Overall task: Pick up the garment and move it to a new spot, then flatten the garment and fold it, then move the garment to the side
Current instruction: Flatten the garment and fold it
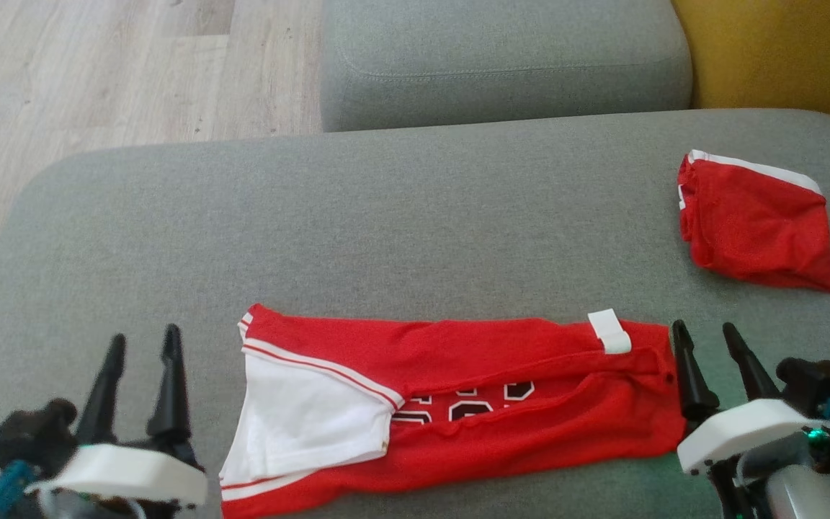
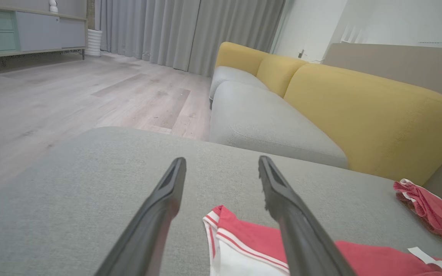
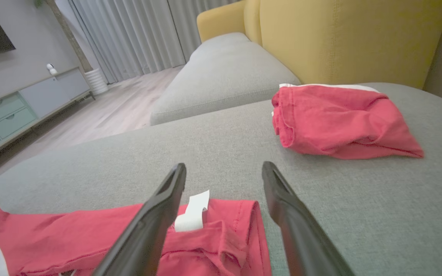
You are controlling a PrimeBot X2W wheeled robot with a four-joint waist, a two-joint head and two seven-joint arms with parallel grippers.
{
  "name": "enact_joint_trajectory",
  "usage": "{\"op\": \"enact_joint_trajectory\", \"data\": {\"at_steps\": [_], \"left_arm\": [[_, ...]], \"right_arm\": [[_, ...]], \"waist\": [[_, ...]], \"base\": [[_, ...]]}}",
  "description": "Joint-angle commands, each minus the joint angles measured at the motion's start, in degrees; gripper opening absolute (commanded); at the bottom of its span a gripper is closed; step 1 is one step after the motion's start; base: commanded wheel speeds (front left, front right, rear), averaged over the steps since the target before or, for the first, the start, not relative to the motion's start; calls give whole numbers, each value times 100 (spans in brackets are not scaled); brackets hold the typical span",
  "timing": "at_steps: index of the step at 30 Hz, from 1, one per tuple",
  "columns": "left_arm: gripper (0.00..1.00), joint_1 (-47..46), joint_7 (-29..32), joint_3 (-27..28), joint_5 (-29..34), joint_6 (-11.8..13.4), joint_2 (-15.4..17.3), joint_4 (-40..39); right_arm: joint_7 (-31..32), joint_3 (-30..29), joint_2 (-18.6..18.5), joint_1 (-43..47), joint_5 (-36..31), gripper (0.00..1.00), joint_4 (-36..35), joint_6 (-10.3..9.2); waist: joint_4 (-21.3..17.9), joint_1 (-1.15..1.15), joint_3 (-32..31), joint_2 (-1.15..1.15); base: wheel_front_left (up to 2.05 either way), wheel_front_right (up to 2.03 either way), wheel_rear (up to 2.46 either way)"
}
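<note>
Two red garments lie on one large grey cushion point(image 1: 386, 216). The garment point(image 1: 501, 346) of the task is folded into a long strip along the cushion's near edge, its length running left to right. At its left end sits one white panel point(image 1: 307, 411) edged with red-and-white stripes. One white tag point(image 1: 609, 330) lies on its far edge close to the right end. Parts of black-and-white numerals show in the gap between its folded flaps.

The second garment, a small folded bundle point(image 1: 757, 223), rests towards the cushion's far right corner, well apart from the strip, with a white band along its far side.

There are two grippers, one at each end of the strip. The left gripper point(image 1: 145, 333) sits near the cushion's near left corner, just beside the white panel and clear of it, its fingers spread wide with nothing between them. The right gripper point(image 1: 703, 325) is at the strip's right end, fingers likewise spread wide and gripping nothing. Its inner finger point(image 1: 689, 375) lines up with the garment's right edge, and whether it touches the cloth cannot be told.

Beyond the far edge are one more grey cushion point(image 1: 501, 58), a yellow backrest point(image 1: 782, 50) and a pale wooden floor point(image 1: 98, 72).
</note>
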Motion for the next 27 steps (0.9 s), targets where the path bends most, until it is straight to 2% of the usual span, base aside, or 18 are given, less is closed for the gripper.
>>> {"op": "enact_joint_trajectory", "data": {"at_steps": [1, 6, 9, 19, 27], "left_arm": [[100, -209, -45, 326, 132, -138, -79, -103], [100, -261, -45, 449, 430, -481, -405, 74], [100, -293, -45, 496, 509, -584, -491, 128], [100, -430, -45, 565, 756, -887, -739, 420], [100, -489, -46, 662, 849, -1013, -836, 523]], "right_arm": [[80, 85, -8, -186, -95, 100, -161, -4], [420, -15, 50, -369, -254, 100, -35, -4], [673, -40, 81, -535, -283, 100, 130, -4], [2413, -437, 183, -1511, -523, 100, 1700, -4], [3605, -654, 282, -1692, -464, 100, 2545, -4]], "waist": [[7, 0, 16, 0], [10, 0, 69, 0], [2, 0, 108, 0], [139, 0, 307, 0], [253, 0, 403, 0]], "base": [[0, 0, 0], [0, 0, 0], [0, 0, 0], [0, 0, 0], [0, 0, 0]]}}
